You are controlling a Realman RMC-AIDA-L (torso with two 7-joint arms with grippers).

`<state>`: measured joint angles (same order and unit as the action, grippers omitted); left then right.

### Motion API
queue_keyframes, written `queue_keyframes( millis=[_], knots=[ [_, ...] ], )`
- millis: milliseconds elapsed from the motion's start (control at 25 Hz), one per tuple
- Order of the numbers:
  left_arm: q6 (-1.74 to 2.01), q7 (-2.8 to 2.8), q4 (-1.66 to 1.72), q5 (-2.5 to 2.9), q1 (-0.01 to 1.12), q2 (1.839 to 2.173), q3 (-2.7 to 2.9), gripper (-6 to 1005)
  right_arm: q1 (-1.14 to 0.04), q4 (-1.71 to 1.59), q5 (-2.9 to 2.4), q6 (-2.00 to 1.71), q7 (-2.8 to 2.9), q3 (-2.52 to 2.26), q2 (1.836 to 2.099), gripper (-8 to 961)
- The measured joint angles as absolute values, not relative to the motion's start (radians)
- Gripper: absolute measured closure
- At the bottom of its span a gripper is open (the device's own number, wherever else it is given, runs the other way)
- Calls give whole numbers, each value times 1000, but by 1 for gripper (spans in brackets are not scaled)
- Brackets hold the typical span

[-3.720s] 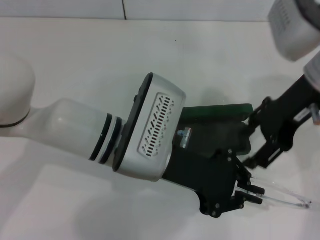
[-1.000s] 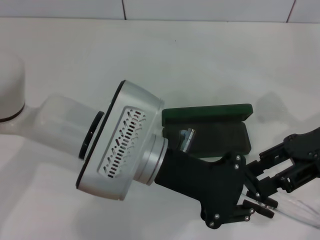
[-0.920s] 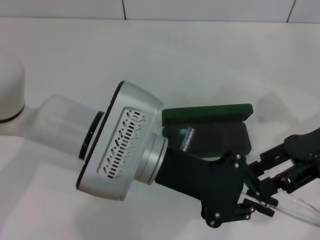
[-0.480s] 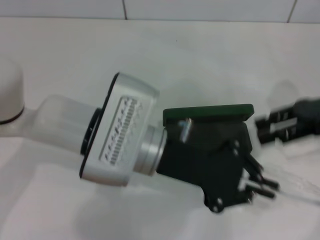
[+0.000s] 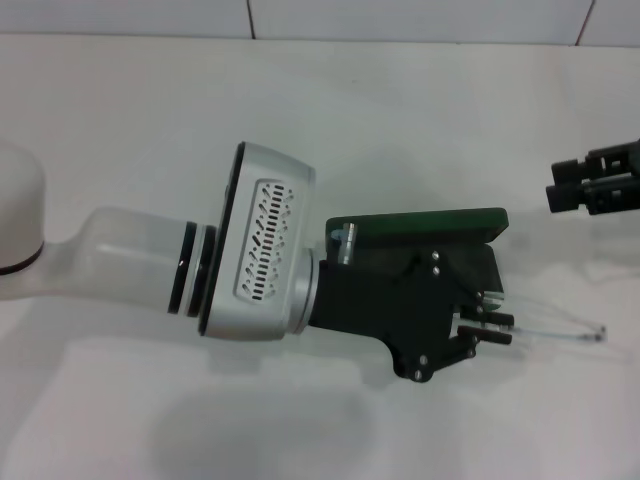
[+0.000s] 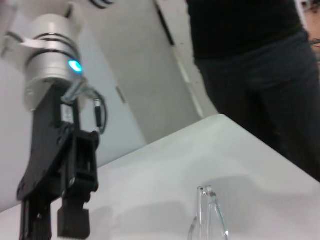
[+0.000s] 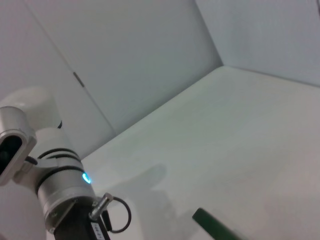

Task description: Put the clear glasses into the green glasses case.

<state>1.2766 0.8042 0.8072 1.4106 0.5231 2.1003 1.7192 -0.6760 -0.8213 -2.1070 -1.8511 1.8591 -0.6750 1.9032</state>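
Note:
The green glasses case (image 5: 420,226) lies open at the table's middle, its lid standing up at the far side; a strip of that lid (image 7: 214,227) shows in the right wrist view. My left gripper (image 5: 494,329) hovers over the case's right end, shut on the clear glasses (image 5: 560,331). One end of them sticks out to the right over the table, and its tip shows in the left wrist view. Most of the case's inside is hidden under the left hand. My right gripper (image 5: 553,185) hangs open at the right edge, apart from both.
The white table (image 5: 400,110) runs back to a tiled wall. A person in dark clothes (image 6: 250,75) stands beyond the table's far edge in the left wrist view. The left forearm (image 5: 130,275) crosses the left half of the table.
My left gripper has swung the glasses back toward the case's right end. My right gripper has drawn away from the glasses, up and to the right.

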Motion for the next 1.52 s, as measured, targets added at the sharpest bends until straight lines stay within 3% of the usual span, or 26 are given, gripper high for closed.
queue_keyframes(
  millis=[400,800,1520],
  knots=[
    [1117,710,768,1322,497,2103,1845,905,-632,-881,-2041,-1792,1848,-674,1923,414],
    [1108,403,757,1160,355,2101,1919,875,-612,-893,-2013,-1805,1849,-673,1923,414],
    [920,155,706,942,357,2102,2063,797,-602,-894,-2021,-1826,1847,-689,1937,413]
  ],
)
